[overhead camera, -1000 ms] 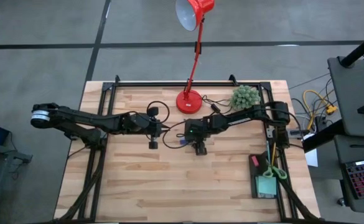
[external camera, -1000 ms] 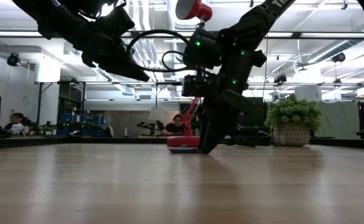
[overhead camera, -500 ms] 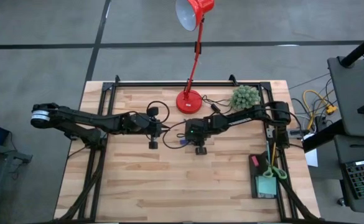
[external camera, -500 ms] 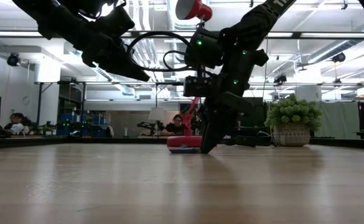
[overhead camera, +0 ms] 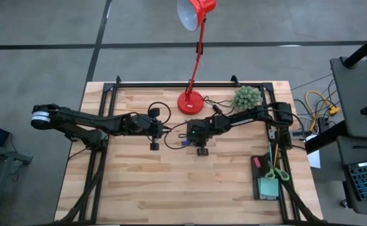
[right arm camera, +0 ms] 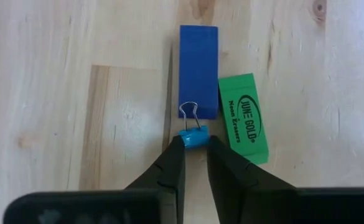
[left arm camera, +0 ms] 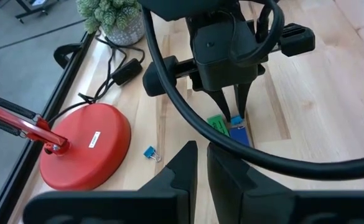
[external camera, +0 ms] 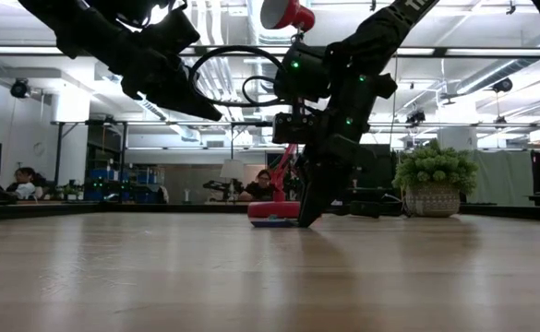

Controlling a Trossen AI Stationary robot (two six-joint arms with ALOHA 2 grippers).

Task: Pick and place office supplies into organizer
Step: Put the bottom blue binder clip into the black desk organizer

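Observation:
My right gripper (right arm camera: 194, 142) stands at the table's middle (overhead camera: 202, 150), shut on a small blue binder clip (right arm camera: 194, 135). Just beyond the clip a blue eraser (right arm camera: 198, 68) and a green eraser (right arm camera: 244, 118) lie flat on the wood, side by side. A second blue binder clip (left arm camera: 149, 153) lies beside the red lamp's base (left arm camera: 85, 146). My left gripper (left arm camera: 200, 152) hangs shut and empty above the table, left of the right one (overhead camera: 154, 145). The dark organizer (overhead camera: 256, 188) sits at the near right and holds green-handled scissors (overhead camera: 277, 172) and a light-teal pad (overhead camera: 270, 187). My right gripper pinches the clip's blue body (right arm camera: 194, 138) between its two fingertips. The fingers (external camera: 306, 214) come steeply from above, their ends down at the table top. The clip's wire loops (right arm camera: 190, 113) point away from the fingers and lie over the blue eraser's near end.
A red desk lamp (overhead camera: 192, 100) and a green fuzzy plant in a pot (overhead camera: 246, 97) stand at the far side, with a black cord (left arm camera: 116, 78) between them. Black frame rails (overhead camera: 95, 169) run along the table's left and right edges. Bare wood lies toward the near edge.
My right gripper has shut its fingers on the blue binder clip while staying in place, tips at the table. The clip and both erasers lie where they were.

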